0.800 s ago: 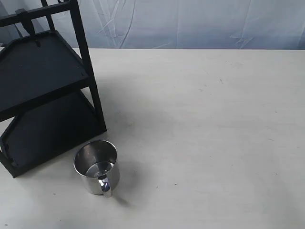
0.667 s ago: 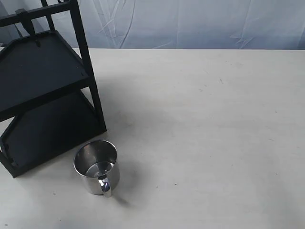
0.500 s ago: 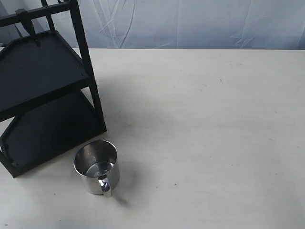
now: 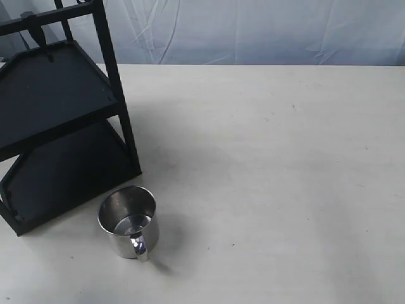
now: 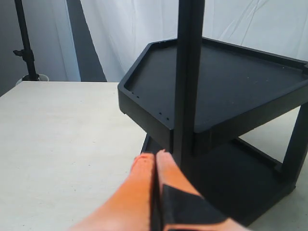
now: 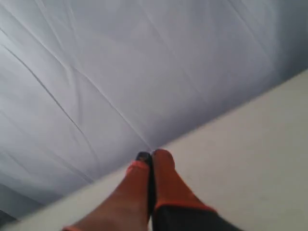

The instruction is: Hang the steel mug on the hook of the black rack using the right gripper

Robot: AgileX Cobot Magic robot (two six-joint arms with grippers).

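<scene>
Beside matte black rack (image 4: 60,126), shiny cylindrical mug (image 4: 128,221)

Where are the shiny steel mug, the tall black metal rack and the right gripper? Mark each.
shiny steel mug (image 4: 128,223), exterior view, inside wall
tall black metal rack (image 4: 54,88), exterior view, upper shelf surface
right gripper (image 6: 150,159), right wrist view, between the closed fingertips

rack (image 4: 60,120): cut by the left and top edges of the exterior view; top bar and hook in sight; in the left wrist view cut at top and right.
mug (image 4: 128,221): handle partly blurred; absent from both wrist views.
right gripper (image 6: 150,156): blurred, close to lens, cut off below.
left gripper (image 5: 155,156): base out of frame.
</scene>
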